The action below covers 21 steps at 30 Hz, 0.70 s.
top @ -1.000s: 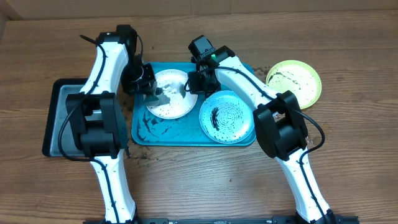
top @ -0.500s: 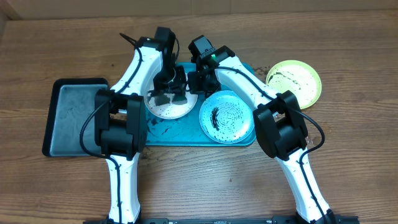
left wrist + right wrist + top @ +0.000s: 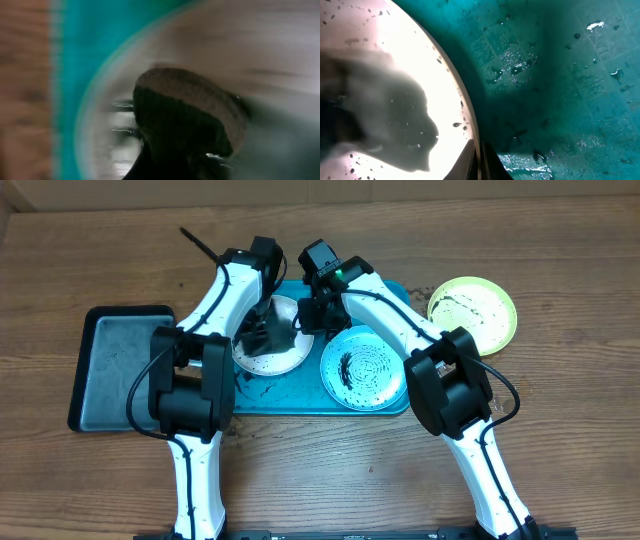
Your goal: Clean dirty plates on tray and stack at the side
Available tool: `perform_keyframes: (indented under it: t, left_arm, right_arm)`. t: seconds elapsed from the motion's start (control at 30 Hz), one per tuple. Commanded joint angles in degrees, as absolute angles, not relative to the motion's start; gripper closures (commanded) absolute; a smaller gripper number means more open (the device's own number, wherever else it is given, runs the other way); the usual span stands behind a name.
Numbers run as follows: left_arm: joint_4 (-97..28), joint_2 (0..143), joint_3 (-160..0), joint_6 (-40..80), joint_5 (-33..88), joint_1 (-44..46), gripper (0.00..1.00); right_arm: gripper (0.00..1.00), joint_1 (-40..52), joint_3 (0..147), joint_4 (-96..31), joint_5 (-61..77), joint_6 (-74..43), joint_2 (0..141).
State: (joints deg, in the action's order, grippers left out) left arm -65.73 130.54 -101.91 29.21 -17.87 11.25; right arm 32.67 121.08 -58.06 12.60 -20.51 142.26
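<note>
The white plate (image 3: 287, 356) lies at the left of the turquoise tray (image 3: 300, 398), speckled black. My left gripper (image 3: 262, 334) is low over it, shut on a dark sponge (image 3: 190, 115) with a brown face that presses against the white plate (image 3: 260, 40); that view is blurred. My right gripper (image 3: 313, 315) is shut on the plate's right rim, its fingers (image 3: 492, 162) pinching the edge of the white plate (image 3: 380, 50) above the wet tray (image 3: 560, 75). The light blue plate (image 3: 365, 367) sits on the tray's right half, smeared black. The yellow-green plate (image 3: 472, 313) rests on the table, off the tray.
A grey tray with a black rim (image 3: 120, 365) lies left of the turquoise tray. Dark smears and water mark the tray floor (image 3: 260, 390) in front of the white plate. The wooden table (image 3: 350, 470) extends in front of both trays.
My left arm came down onto the white plate, carrying the sponge. The right gripper kept its hold on the rim.
</note>
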Motion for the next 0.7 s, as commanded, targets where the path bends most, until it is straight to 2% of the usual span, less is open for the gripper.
perform_keyframes:
  t: [0.0,0.37,0.5,0.67]
  left_arm:
    - [-68.36,132.94,-102.67,32.64,-32.05,9.39,0.96]
    - [-69.30,120.86,-116.68,33.17,-8.86,5.39,0.96]
    - [-68.75,113.93,-117.27,32.62,-2.42,1.04,0.96]
    - [-72.42,109.19,-117.27,28.32,-2.35,-4.99,0.96]
  right_arm:
    - [0.96,31.42,119.96,-59.31,9.06,-19.51,144.14]
    - [0.96,31.16,126.37,-62.50,6.90,-11.79,139.55]
    - [0.96,32.36,129.08,-63.94,-3.25,-8.25,134.96]
    - [0.96,35.64,130.98,-65.01,-18.48,-1.34,130.06]
